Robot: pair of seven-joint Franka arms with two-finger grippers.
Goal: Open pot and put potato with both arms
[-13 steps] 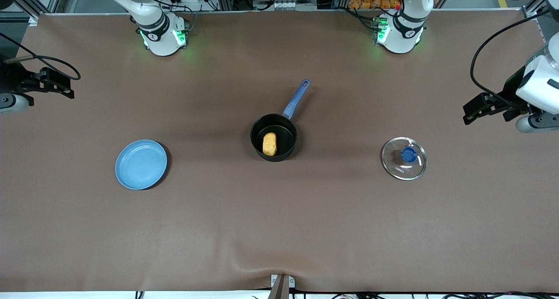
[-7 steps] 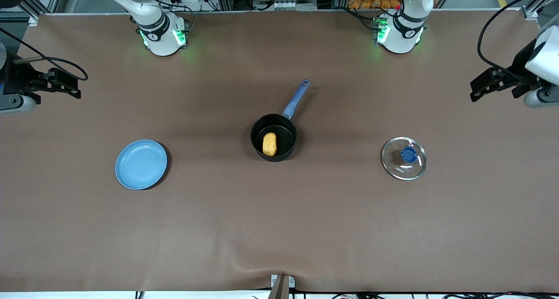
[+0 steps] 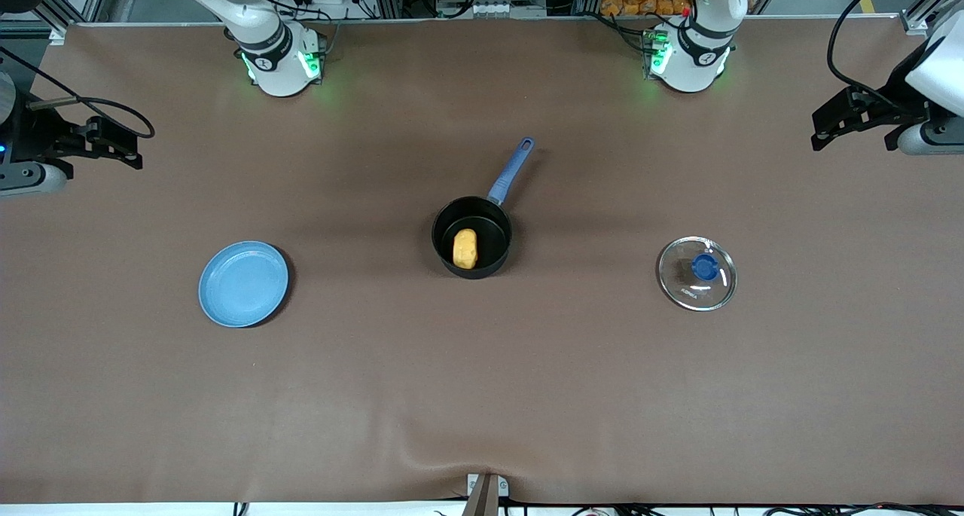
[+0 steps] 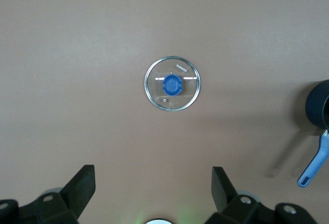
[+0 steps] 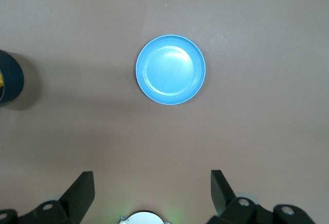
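Observation:
The black pot [image 3: 472,237] with its blue handle [image 3: 512,171] stands open at the table's middle. The yellow-orange potato [image 3: 465,248] lies inside it. The glass lid [image 3: 697,273] with a blue knob lies flat on the table toward the left arm's end, and it also shows in the left wrist view [image 4: 172,83]. My left gripper [image 3: 821,130] is open and empty, high over that end of the table [image 4: 153,172]. My right gripper [image 3: 134,148] is open and empty, high over the right arm's end [image 5: 152,178]. The pot's edge shows in both wrist views [image 4: 320,103] [image 5: 10,77].
A flat light-blue plate [image 3: 243,283] lies empty toward the right arm's end, and it shows in the right wrist view [image 5: 170,69]. Both arm bases stand along the table's edge farthest from the front camera.
My left gripper has pulled up and away from the lid toward the table's end. My right gripper has shifted slightly inward over its end. Pot, potato, lid and plate have not moved.

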